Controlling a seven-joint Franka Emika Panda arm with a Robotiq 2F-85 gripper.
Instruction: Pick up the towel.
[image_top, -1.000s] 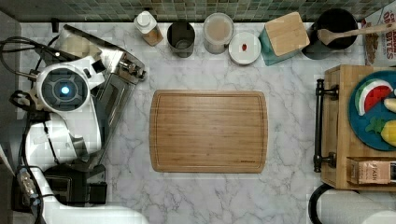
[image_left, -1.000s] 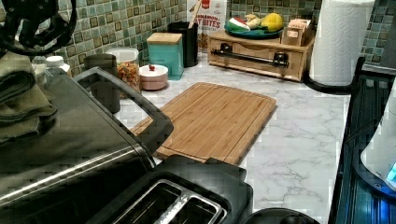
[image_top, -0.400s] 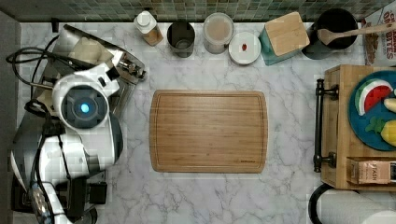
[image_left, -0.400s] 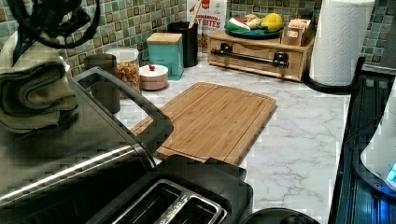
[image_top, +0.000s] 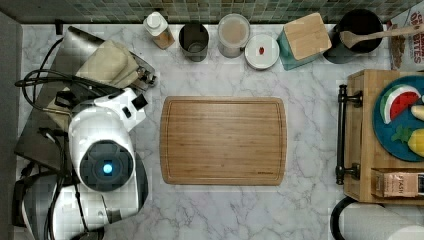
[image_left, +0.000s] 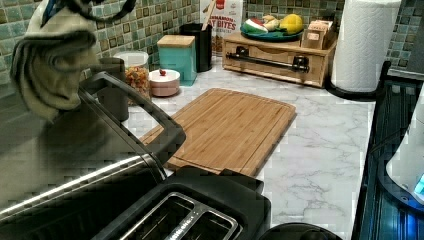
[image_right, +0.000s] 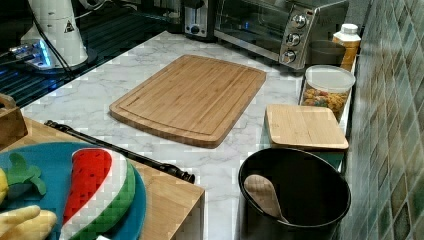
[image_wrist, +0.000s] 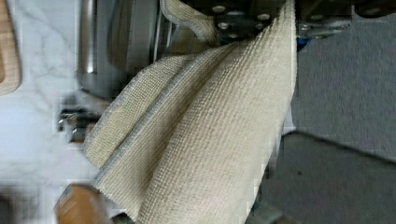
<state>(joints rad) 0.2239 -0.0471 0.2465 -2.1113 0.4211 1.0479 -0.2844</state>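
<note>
Towel (image_left: 52, 65) is up off the toaster oven (image_top: 50, 125), hanging bunched at the left view's far left, above the oven's top. We see it hanging in slanted folds from the tilted gripper (image_wrist: 252, 18), jaws pinching its upper edge. We judge any further lift runs straight up, clear of the cutting board (image_top: 223, 141).

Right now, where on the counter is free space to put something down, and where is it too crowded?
The cutting board is bare, and so is the marble between it and the wooden tray. Marble is also open along the top view's bottom edge. The back wall is crowded: bottle, dark cup, cereal jar, white lidded dish, teal box, utensil pot.
</note>
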